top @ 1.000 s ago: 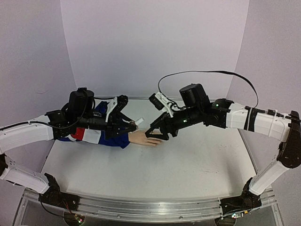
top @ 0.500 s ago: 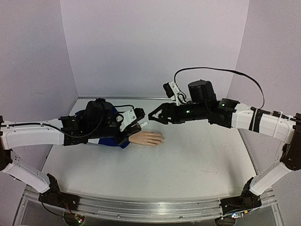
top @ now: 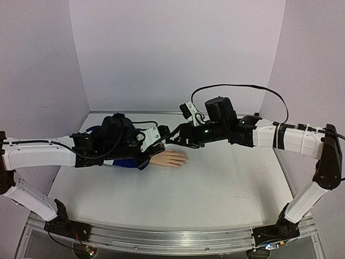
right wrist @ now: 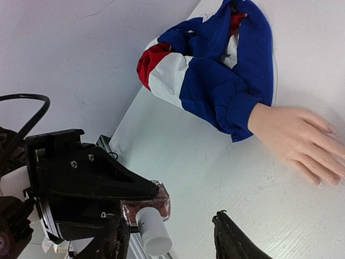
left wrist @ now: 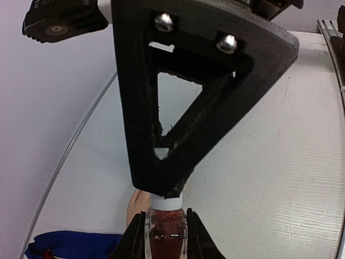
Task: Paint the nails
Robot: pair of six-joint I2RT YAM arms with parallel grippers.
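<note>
The pale peach mannequin hand [top: 168, 158] lies flat on the table, its blue, red and white sleeve [right wrist: 215, 70] behind it. Its tiny nails [right wrist: 335, 182] show at the fingertips in the right wrist view. My left gripper [left wrist: 165, 237] is shut on a small pink-red bottle [left wrist: 165, 232] with a white cap [left wrist: 166, 202] and holds it above the table, just left of the hand. My right gripper [right wrist: 168, 229] is open, its jaws standing either side of the white cap [right wrist: 153, 234] without closing on it. In the top view the two grippers meet at the bottle [top: 163, 136].
The white table [top: 215, 183] has purple walls behind and at both sides. A black cable [top: 242, 86] loops above the right arm. A metal rail [top: 161, 237] runs along the near edge.
My right gripper has moved left to the bottle's cap. My left gripper has turned and now holds the bottle out toward the right gripper.
</note>
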